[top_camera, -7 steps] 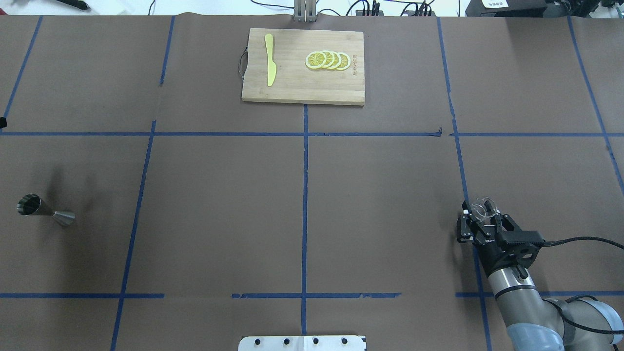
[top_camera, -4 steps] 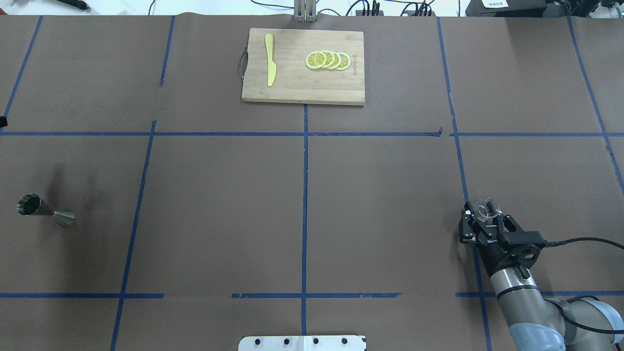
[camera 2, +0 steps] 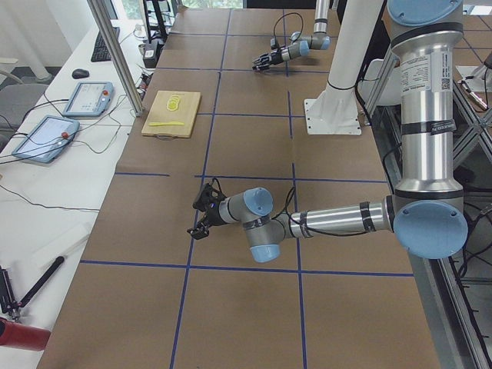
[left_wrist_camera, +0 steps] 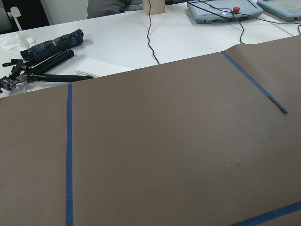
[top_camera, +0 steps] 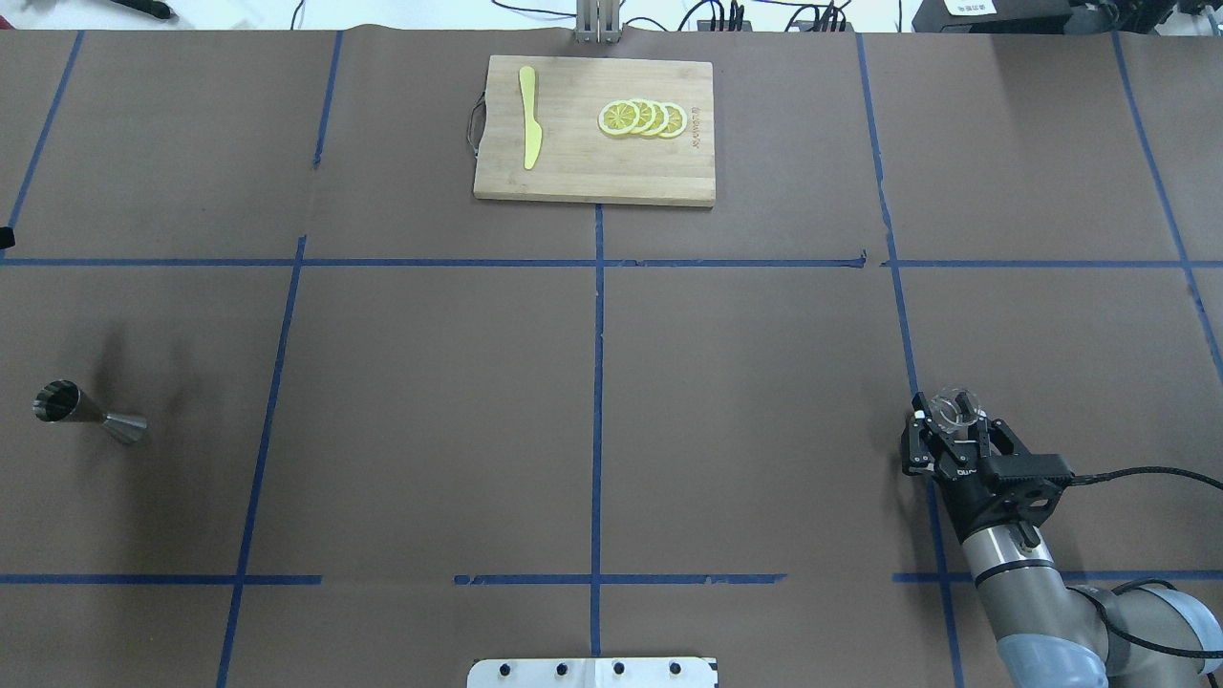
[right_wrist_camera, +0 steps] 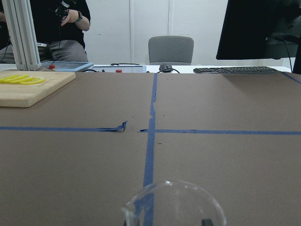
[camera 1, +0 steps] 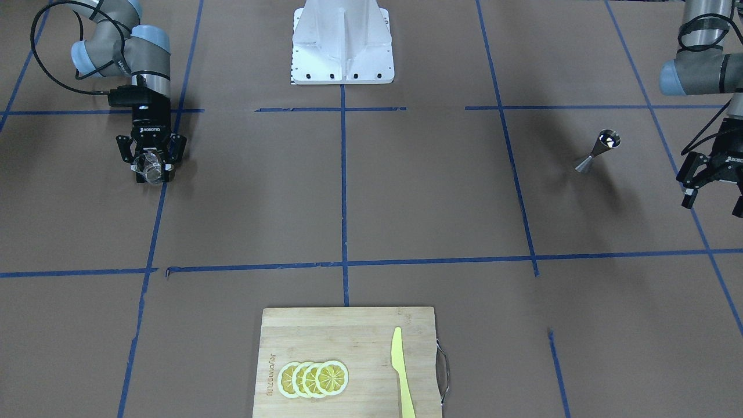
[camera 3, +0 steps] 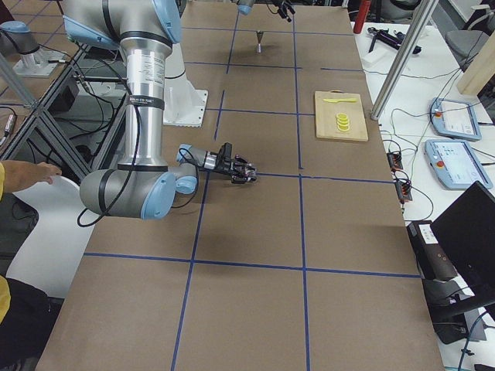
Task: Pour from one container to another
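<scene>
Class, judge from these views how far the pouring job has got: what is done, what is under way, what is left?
Done: the right claw seems closed on the small clear glass tumbler. In hand: the tumbler is gripped but not yet tipped. Left: carry it across to the silver hourglass-shaped metal jigger, which stands upright far off, near the open left claw, then pour.

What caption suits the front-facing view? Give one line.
Right gripper holds the glass; the jigger stands far off, beside the open left gripper.
</scene>
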`<state>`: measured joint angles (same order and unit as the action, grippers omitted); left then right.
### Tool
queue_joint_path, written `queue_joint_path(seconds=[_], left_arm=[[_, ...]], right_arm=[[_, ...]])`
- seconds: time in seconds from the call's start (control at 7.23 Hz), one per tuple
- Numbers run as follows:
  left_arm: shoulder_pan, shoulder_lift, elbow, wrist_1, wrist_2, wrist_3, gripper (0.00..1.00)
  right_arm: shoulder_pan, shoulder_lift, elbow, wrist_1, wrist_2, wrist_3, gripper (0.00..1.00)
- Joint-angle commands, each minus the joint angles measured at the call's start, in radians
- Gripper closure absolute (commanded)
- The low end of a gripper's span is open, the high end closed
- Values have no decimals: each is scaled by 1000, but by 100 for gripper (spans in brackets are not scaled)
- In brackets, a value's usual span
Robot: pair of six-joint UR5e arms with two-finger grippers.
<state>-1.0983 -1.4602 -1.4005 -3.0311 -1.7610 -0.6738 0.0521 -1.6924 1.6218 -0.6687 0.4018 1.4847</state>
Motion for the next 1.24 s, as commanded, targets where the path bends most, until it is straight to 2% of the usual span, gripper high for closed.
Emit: queue_joint_path(seconds=[0.0,0.83,1.11], left_arm=[[0,0,0,0,2,-1,0],[0,0,-3,0,2,-3,0],[-2,0,-5,0,0,-4,0]], right_arm=[[-6,-1,0,12,-11,0,0],[-15,4,1,15,-20,2,0],[-40,2,4,17,-59,2,0]])
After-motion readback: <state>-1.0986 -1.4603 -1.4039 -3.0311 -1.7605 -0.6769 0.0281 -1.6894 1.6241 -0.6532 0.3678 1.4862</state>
